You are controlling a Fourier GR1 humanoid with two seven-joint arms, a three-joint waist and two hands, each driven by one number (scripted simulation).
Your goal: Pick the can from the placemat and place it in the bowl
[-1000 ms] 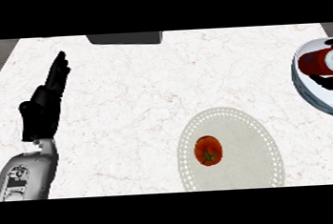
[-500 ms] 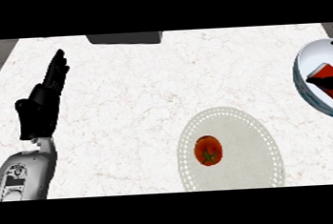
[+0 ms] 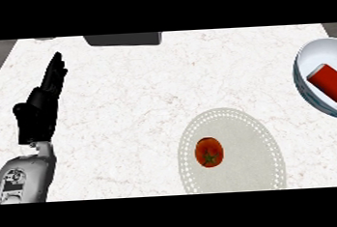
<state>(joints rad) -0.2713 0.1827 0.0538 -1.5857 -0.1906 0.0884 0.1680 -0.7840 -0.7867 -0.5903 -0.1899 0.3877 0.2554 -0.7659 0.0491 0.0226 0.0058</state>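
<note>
Can (image 3: 330,82) already lies in the bowl (image 3: 306,86) at the counter's right edge.
Job looks done; left hand (image 3: 42,105) rests open near the left edge, right hand unseen; a tomato (image 3: 209,152) sits on the placemat (image 3: 255,149).

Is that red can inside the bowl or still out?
Inside: the red can lies on its side within the white bowl, at the counter's right edge.
</note>
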